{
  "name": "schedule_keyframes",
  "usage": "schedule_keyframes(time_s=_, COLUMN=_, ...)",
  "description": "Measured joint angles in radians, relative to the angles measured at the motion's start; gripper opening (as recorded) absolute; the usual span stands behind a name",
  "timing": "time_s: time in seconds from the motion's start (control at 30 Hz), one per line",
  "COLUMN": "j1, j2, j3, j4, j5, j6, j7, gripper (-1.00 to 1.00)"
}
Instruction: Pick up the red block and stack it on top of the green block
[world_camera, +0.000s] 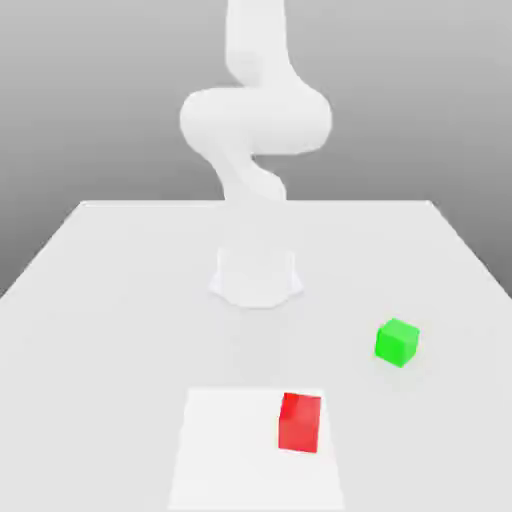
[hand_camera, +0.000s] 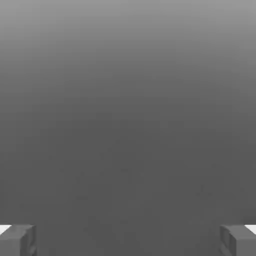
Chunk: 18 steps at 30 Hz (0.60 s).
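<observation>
You are at the very start: nothing is picked up yet, and the reach toward the red block is the step in hand. In the exterior view, the small matte bright red cube (world_camera: 300, 421) sits on the pale grey tabletop (world_camera: 120, 300), toward five o'clock from the white robot arm's base (world_camera: 256, 275); it rests on a lighter square patch (world_camera: 225, 450) of the surface. The small matte bright green cube (world_camera: 397, 342) stands well apart from it, toward one o'clock of the red cube and near four o'clock of the base. In the hand view, the gripper (hand_camera: 128, 240) has its two grey fingertips (hand_camera: 17, 240) spread as wide as they go, with nothing between them; only grey background lies ahead. Your next move, as I judge it, calls for bringing the wide-spread fingers over the red cube, squaring them to its faces, lowering around it, then closing.
</observation>
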Motion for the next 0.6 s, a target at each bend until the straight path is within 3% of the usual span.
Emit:
schedule_keyframes(time_s=0.33, j1=0.03, j2=0.374, j3=0.042, j4=-0.194, j5=0.069, j6=0.21, j7=0.09, gripper=0.0)
schedule_keyframes(time_s=0.6, j1=0.052, j2=0.663, j3=0.077, j4=-0.347, j5=0.019, j6=0.376, j7=0.235, gripper=0.0)
